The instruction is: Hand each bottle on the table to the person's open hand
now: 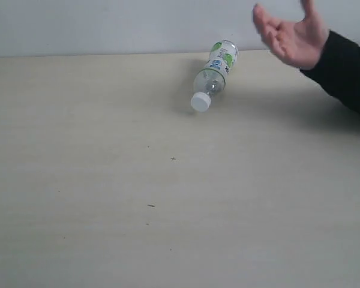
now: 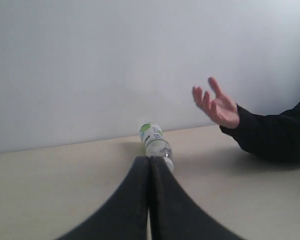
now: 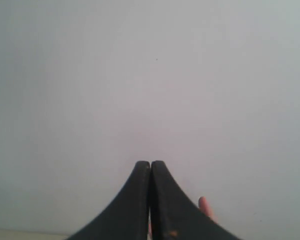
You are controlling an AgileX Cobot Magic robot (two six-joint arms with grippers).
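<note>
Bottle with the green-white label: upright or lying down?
Lying on its side: the bottle rests lengthwise on the table, white cap toward the exterior view's near edge.

bottle [image 2: 154, 141] cap end: partly behind left gripper [image 2: 149, 160] | person's open hand [image 1: 294, 39]: finger cut by top edge | label print: unreadable

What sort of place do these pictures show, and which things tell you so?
Probably a bare lab test bench: a plain pale table, blank wall, one bottle lying near an open hand.
</note>
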